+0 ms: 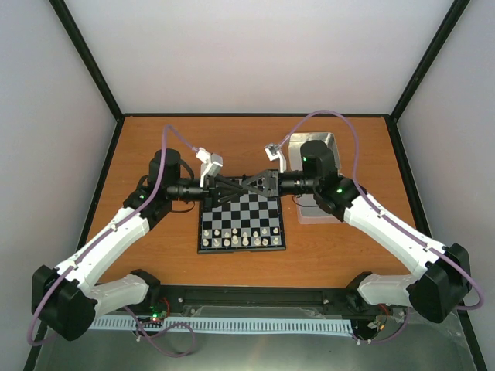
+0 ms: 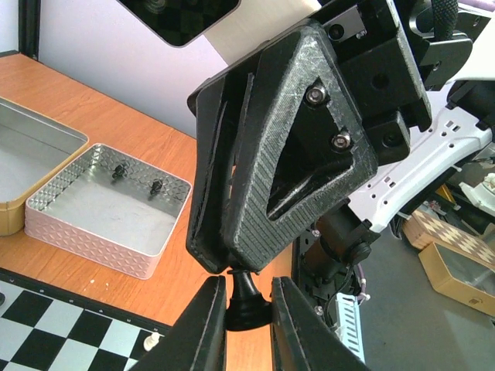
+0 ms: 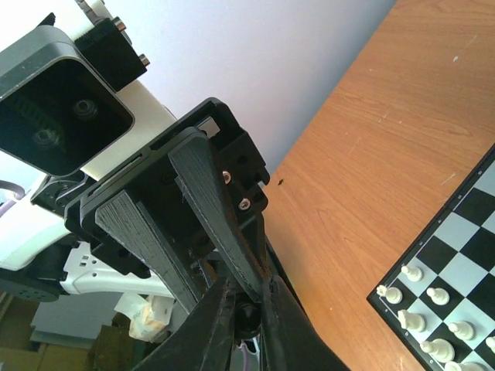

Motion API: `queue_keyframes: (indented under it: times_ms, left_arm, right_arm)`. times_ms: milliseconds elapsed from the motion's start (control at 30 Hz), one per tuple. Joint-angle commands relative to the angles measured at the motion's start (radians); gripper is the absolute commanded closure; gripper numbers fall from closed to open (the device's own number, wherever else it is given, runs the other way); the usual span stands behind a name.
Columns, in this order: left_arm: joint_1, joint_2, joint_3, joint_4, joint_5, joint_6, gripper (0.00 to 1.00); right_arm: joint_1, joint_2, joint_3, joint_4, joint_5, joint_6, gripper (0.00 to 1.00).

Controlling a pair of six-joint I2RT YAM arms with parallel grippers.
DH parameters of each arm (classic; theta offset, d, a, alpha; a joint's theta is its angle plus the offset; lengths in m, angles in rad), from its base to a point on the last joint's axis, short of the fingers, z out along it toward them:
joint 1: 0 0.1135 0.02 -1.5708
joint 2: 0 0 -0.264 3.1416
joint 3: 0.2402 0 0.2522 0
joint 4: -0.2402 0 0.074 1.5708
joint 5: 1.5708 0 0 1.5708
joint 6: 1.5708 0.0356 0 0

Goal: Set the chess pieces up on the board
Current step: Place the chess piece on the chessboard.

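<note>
We judge this to be a hand-over in mid-air, done to re-grip one black piece before it goes down on the board. The left gripper and the right gripper meet tip to tip above the far edge of the board, with the piece held between them, clear of the squares.

The left jaws are closed on the piece's base. The right jaws look closed too, pinching something dark and round that we take for the piece's head. We cannot tell which arm is giving and which is receiving.

The piece lies on its side. Its long axis runs left to right along the line of the two grippers, with the base to the left and the head to the right.

The white pieces stand along the near rows, and the far rows have at least one black piece. Two more black pieces wait in the patterned tin on the bench, right of the board.

Next, one pair of jaws has to let go while the other keeps a firm hold. The piece then needs turning base-down and lowering upright onto a far-row square. With so small a piece, a loose hold at the release could drop it.
</note>
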Motion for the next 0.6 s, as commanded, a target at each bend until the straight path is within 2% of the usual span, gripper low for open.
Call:
queue_keyframes:
  times_ms: [0, 100, 200, 233, 300, 333, 400, 500, 567]
  left_arm:
    - [0.002, -0.002, 0.045, -0.002, 0.018, 0.038, 0.94]
    - [0.002, -0.004, 0.047, -0.005, 0.020, 0.040, 0.94]
    - [0.002, -0.004, 0.047, -0.008, 0.011, 0.036, 0.92]
    - [0.002, -0.004, 0.047, -0.012, 0.000, 0.034, 0.88]
    - [0.002, -0.004, 0.048, -0.022, -0.045, 0.024, 0.70]
    - [0.002, -0.004, 0.049, -0.032, -0.082, 0.019, 0.65]
    - [0.002, -0.007, 0.051, -0.075, -0.194, 0.010, 0.49]
    - [0.002, -0.025, 0.042, -0.159, -0.413, -0.008, 0.39]
    - [0.002, -0.045, 0.032, -0.214, -0.607, -0.037, 0.37]
  right_arm:
    - [0.009, 0.006, 0.015, 0.019, -0.038, -0.012, 0.86]
    - [0.009, 0.008, 0.010, 0.023, -0.041, -0.013, 0.87]
    - [0.009, 0.009, 0.010, 0.039, -0.054, -0.009, 0.94]
    - [0.009, 0.009, 0.011, 0.043, -0.055, -0.008, 0.97]
    - [0.009, 0.006, 0.011, 0.033, -0.031, -0.015, 0.97]
    - [0.008, 0.006, 0.014, 0.024, -0.004, -0.027, 0.97]
    - [0.009, 0.012, 0.031, -0.058, 0.068, -0.082, 0.97]
    - [0.011, 0.039, 0.055, -0.172, 0.265, -0.184, 0.97]
    - [0.021, 0.063, 0.049, -0.194, 0.406, -0.237, 0.97]
